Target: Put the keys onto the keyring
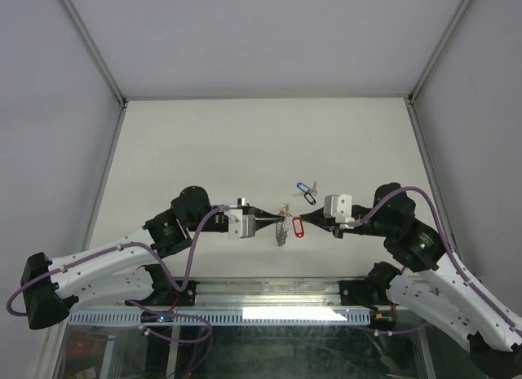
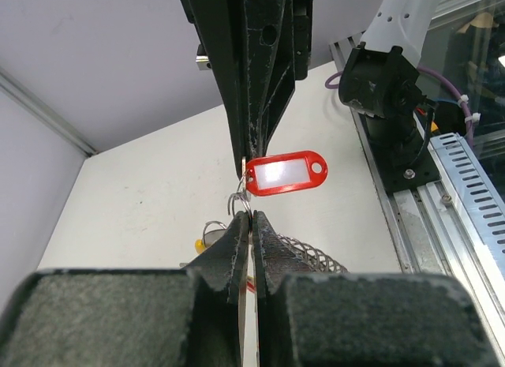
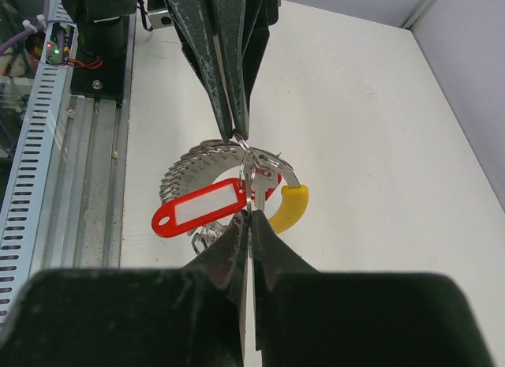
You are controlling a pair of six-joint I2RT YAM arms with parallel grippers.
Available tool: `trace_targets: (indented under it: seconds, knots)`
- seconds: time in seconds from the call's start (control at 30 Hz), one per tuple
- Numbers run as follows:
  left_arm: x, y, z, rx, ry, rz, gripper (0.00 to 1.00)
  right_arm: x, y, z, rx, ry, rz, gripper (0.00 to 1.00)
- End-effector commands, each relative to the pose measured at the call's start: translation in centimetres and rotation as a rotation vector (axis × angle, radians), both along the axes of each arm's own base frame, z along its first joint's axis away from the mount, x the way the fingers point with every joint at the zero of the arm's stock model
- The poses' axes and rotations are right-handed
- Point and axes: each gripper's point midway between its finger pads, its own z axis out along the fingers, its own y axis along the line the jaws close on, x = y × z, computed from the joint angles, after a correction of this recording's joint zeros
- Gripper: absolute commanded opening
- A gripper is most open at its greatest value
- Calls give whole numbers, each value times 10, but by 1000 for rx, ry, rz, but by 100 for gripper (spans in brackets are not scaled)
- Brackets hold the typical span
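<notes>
Threading seems to be in hand: the left gripper (image 3: pixel 237 136) is clamped on the thin silvery hoop keyring with a yellow section (image 3: pixel 289 207). The right gripper (image 3: pixel 251 215), also closed, pinches the small silver key with the red plastic tag (image 3: pixel 197 211) right against that hoop, well above the white table (image 1: pixel 204 143). The next move probably calls for sliding the key's small loop along the wire without losing either pinch. Only the top view shows a silver key with a blue tag (image 1: pixel 303 187) lying just behind, while the wrist views show the contact.

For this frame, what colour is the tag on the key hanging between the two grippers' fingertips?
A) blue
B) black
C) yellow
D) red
D: the red-tagged key hangs where the shut left gripper and shut right gripper meet, by the keyring. The blue-tagged key lies apart on the table.
</notes>
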Motion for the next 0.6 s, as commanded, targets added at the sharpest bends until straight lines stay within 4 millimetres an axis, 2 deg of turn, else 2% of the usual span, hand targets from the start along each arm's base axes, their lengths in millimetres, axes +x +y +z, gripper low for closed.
trace_targets:
  seconds: [0.0, 0.27, 0.57]
  knots:
    - [-15, 4, 25, -77, -79, -66, 0, 9, 3, 14, 49, -6, -44, 1]
    - [-19, 4, 23, -75, -83, -86, 0, 13, 8, 14, 72, 35, -56, 0]
    - [-13, 6, 21, -74, -68, -50, 0, 7, 4, 39, 111, 45, -62, 0]
